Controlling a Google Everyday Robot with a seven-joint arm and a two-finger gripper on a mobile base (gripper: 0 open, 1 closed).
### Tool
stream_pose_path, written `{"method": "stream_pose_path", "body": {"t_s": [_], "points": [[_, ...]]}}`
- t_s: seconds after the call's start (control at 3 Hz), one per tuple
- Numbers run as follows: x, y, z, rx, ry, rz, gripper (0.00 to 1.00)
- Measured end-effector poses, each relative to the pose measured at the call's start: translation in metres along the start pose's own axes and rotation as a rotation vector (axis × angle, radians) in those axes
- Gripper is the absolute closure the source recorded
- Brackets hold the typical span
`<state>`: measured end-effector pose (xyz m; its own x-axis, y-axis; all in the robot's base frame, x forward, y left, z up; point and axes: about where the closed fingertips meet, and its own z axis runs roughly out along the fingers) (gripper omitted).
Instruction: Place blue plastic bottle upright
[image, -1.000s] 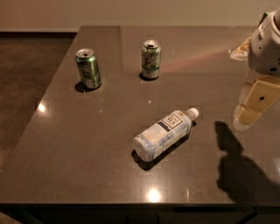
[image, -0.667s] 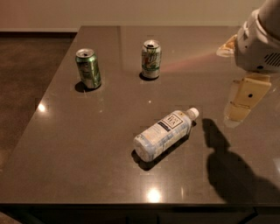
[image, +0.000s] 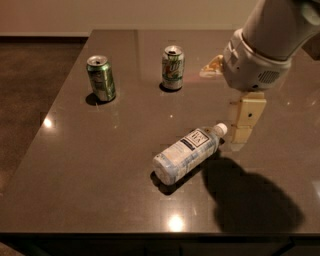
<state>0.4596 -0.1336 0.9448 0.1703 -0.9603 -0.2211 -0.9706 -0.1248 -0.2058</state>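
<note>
**Blue plastic bottle (image: 186, 154) lying on its side on the table (image: 90, 170)**
The label has a dark panel with unreadable lettering. The gripper (image: 244, 122) hangs just right of the bottle's white cap; it is fully open. A green can (image: 101, 77) and a white-and-green can (image: 173, 67) stand well behind the bottle. Bare tabletop lies left of it. The arm is cut off at the top edge.

Arm (image: 278, 31) is cut off at top and right edges. Gripper (image: 241, 134), just beside the cap (image: 221, 129) of the blue plastic bottle (image: 184, 154), is seen side-on only. Label (image: 196, 140) print cannot be read.
</note>
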Motion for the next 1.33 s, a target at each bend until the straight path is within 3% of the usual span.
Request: {"method": "stream_pose_path", "body": {"t_s": [0.33,0.67,1.0,1.33], "points": [[-0.013,0.007,0.027,-0.082,-0.013,-0.132,0.0],[-0.018,0.015,0.049,-0.133,0.003,-0.234,0.0],[-0.016,0.022,0.067,-0.155,0.048,-0.298,0.0],[-0.009,0.028,0.085,-0.184,0.109,-0.322,0.03]]}}
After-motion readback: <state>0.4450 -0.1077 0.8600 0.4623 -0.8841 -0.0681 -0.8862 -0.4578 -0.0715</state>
